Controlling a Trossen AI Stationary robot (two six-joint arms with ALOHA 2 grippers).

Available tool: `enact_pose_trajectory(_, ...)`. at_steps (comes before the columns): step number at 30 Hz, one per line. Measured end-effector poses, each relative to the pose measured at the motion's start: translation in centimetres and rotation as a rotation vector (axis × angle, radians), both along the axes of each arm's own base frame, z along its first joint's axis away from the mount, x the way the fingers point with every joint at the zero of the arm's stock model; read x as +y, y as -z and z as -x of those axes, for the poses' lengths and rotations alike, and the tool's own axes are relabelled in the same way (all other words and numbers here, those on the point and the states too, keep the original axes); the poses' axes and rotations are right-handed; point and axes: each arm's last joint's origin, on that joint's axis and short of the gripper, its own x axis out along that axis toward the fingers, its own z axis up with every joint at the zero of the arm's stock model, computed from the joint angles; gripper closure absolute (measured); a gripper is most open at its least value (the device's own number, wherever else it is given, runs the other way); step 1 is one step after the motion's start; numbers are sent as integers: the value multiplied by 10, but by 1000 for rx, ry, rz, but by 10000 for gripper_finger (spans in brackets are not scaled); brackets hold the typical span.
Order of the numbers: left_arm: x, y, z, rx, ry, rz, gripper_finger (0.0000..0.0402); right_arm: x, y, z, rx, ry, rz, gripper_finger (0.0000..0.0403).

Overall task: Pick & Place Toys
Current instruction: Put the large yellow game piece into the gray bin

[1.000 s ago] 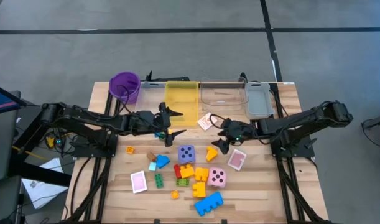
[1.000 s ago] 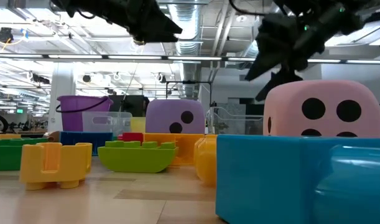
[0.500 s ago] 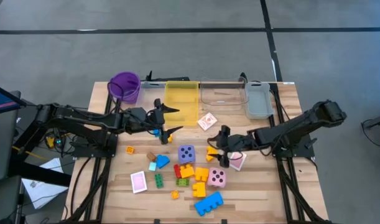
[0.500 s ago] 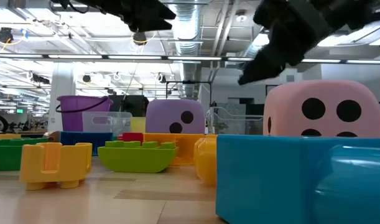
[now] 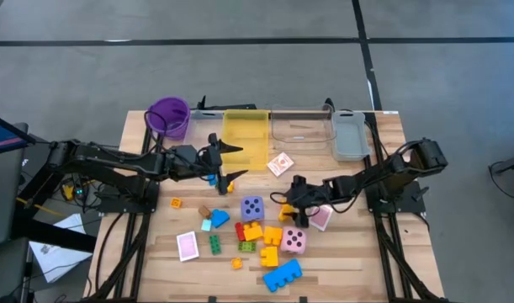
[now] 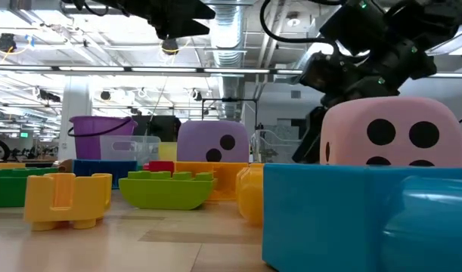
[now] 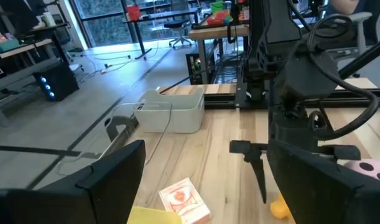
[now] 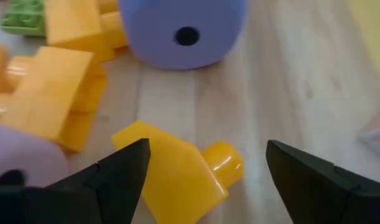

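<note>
Just ahead of open right gripper [image 8: 205,165]: yellow brick [image 8: 177,171].

Along the far edge of the wooden worktop [image 5: 156,261] stand a purple cup [image 5: 168,116], a yellow bin [image 5: 246,137], a clear bin [image 5: 301,128] and a grey bin [image 5: 350,135].

Right tool [image 5: 284,208] low, open; left tool [image 5: 232,162] open.

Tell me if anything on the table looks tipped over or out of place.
One yellow brick lies on its side, studs pointing sideways, just ahead of the open right pincer near the purple die. The other toys are simply scattered loose; nothing looks damaged.
</note>
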Motion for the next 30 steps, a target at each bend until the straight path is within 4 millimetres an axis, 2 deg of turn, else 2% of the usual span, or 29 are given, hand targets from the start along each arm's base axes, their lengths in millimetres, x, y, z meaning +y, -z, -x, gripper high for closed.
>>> enact_pose_trajectory(6, 0, 0, 0, 0, 0, 0, 73, 4, 1, 2, 36, -71, -105, 88)
enact_pose_trajectory(15, 0, 0, 0, 1, 0, 0, 73, 7, 1, 2, 74, -128, -169, 88)
enact_pose_trajectory(26, 0, 1, 0, 9, -4, 0, 73, 11, -33, -7, 157, -147, -189, 88)
enact_pose_trajectory(30, 0, 2, 0, 16, -4, -1, 73, 16, -34, -5, 208, -135, -195, 88)
